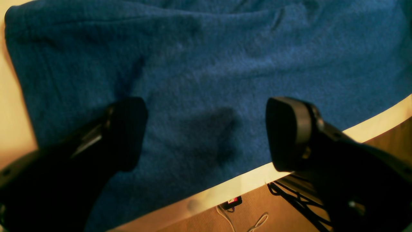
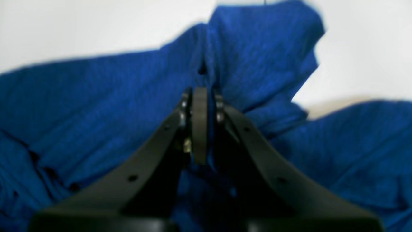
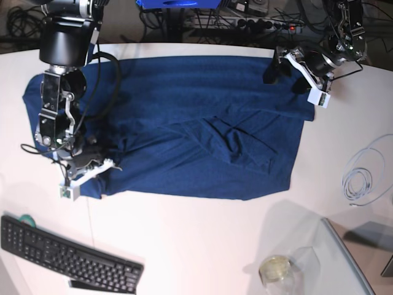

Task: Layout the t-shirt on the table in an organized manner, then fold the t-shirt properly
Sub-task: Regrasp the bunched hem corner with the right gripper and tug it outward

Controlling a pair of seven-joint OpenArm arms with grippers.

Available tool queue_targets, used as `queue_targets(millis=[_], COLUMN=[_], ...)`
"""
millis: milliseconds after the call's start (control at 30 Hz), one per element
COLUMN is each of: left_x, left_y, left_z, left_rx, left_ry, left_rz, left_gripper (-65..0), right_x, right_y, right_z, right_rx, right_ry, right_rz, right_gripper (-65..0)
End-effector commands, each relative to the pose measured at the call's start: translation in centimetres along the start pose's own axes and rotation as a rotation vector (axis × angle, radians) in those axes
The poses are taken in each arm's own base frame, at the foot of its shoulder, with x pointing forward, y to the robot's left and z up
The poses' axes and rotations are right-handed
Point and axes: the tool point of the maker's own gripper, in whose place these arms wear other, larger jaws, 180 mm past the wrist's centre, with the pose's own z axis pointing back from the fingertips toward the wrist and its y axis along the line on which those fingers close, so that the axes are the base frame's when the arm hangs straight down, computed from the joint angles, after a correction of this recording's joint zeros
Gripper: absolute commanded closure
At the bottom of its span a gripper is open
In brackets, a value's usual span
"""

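The dark navy t-shirt (image 3: 196, 123) lies spread across the white table (image 3: 202, 239), wrinkled and bunched through its middle. My right gripper (image 3: 98, 165) is at the shirt's near left corner. In the right wrist view my right gripper (image 2: 201, 106) is shut, with a fold of the t-shirt (image 2: 80, 96) pinched between its jaws. At the shirt's far right corner my left gripper (image 3: 284, 78) rests. The left wrist view shows the left gripper (image 1: 206, 129) open, its fingers wide apart over the t-shirt (image 1: 209, 64) by the table's edge (image 1: 244, 180).
A black keyboard (image 3: 67, 258) lies at the near left edge. A glass panel (image 3: 350, 264) and a small glass jar (image 3: 274, 268) sit at the near right. A coiled white cable (image 3: 362, 178) rests right of the shirt. Cables and a power strip (image 3: 245, 24) run behind the table.
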Motion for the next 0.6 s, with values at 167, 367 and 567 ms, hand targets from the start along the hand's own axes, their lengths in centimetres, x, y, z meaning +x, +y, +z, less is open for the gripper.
queue_targets(millis=[167,367,567], left_x=[-0.9,-0.9,-0.9], left_y=[0.5,0.5,0.5], left_z=[0.3,0.3,0.3], left_rx=[0.02,0.02,0.02], left_ry=[0.048,0.048,0.048], left_rz=[-0.014,-0.014,-0.014], left_gripper=[-55.6,-55.6,-55.6], right_x=[3.3,8.2,6.8], right_y=[1.4,0.6,-0.8], right_z=[2.2,2.9,-0.8], right_rx=[0.056,0.034,0.024], right_ry=[-0.085,-0.176,-0.043], right_rz=[0.073,0.109,0.079], right_gripper=[-29.0,-31.4,-31.4])
